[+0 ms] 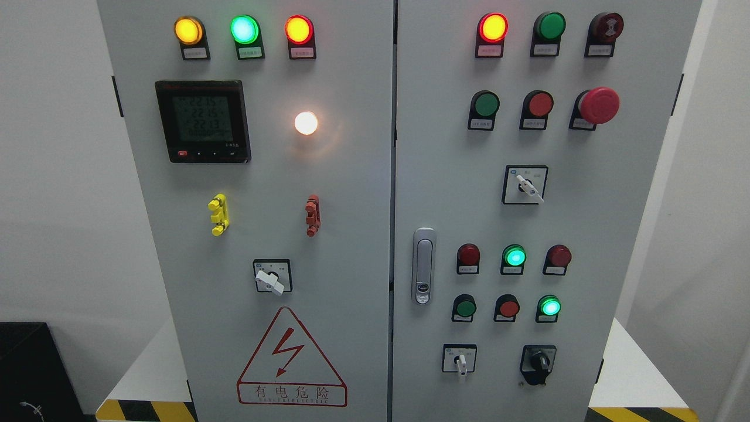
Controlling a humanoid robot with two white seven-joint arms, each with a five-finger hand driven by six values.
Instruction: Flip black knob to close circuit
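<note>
The black knob point(537, 362) sits at the lower right of the grey control cabinet's right door point(586, 234), on a black square mount, its handle pointing roughly down. A white-handled selector switch point(460, 360) sits to its left. Neither robot hand nor arm shows in the head view.
Other white selector switches are at mid right point(527, 186) and on the left door point(272, 278). A red mushroom stop button point(598, 105), several lit lamps, push buttons, a digital meter point(203, 121), a door latch point(423, 265) and a red warning triangle point(290, 360) are on the panel.
</note>
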